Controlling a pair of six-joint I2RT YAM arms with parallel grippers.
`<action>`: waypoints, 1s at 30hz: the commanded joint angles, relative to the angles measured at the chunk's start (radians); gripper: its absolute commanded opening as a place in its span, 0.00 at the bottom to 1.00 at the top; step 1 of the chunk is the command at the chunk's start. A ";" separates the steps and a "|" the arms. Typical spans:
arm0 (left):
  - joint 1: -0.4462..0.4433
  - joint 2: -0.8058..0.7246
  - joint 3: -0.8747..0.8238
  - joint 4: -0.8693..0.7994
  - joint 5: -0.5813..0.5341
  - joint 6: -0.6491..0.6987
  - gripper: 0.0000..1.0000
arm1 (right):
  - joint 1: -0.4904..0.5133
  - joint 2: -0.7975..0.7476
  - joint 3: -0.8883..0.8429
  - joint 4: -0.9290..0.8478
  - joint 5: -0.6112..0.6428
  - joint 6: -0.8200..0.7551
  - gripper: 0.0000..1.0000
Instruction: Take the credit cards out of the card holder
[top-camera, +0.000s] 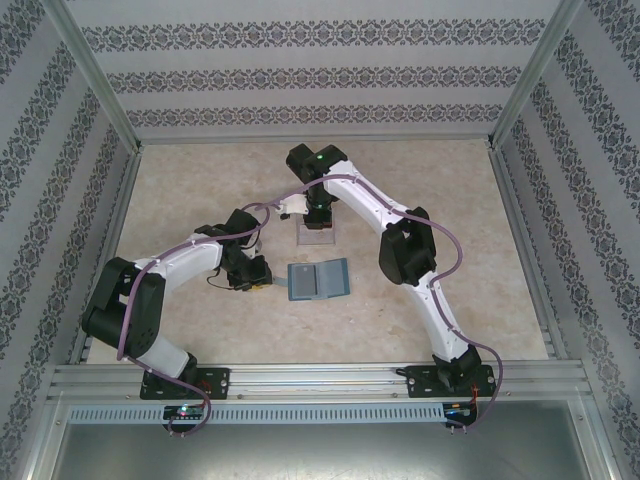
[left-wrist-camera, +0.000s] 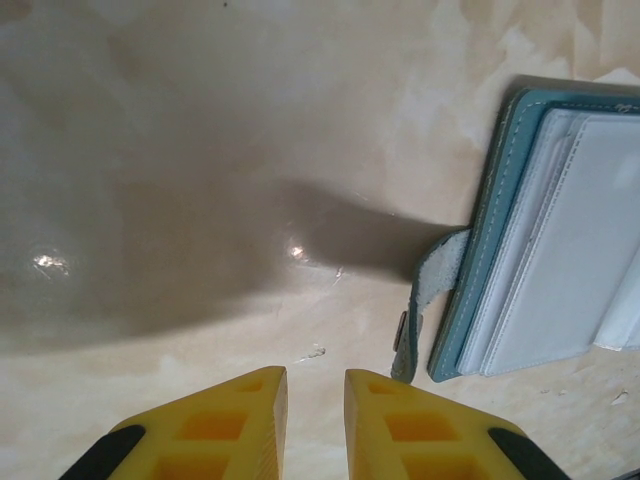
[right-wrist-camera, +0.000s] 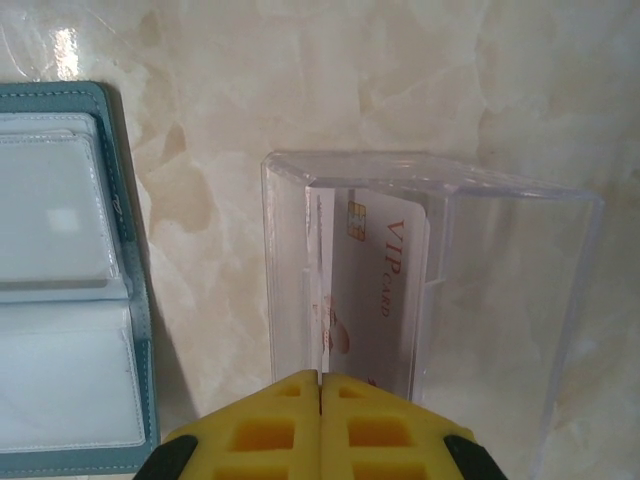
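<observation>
Marbled beige table under me. Just beyond the card holder, which lies open and flat, the clear plastic tray holds a pale VIP card. My right gripper hangs over that tray, jaws pressed together. My left gripper, narrowly parted and empty, points down just left of the holder

Open card holder, clear tray behind

Card holder cut off at right edge; card small print illegible.
</observation>
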 joint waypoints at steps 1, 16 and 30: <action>0.011 0.008 0.026 -0.018 -0.014 0.004 0.22 | -0.006 0.029 0.029 -0.038 -0.052 -0.019 0.02; 0.012 0.002 0.022 -0.020 -0.012 0.006 0.22 | -0.012 0.038 0.037 -0.004 -0.015 0.008 0.16; 0.012 -0.011 0.020 -0.021 -0.013 0.003 0.22 | -0.017 -0.012 -0.002 0.076 0.038 0.027 0.24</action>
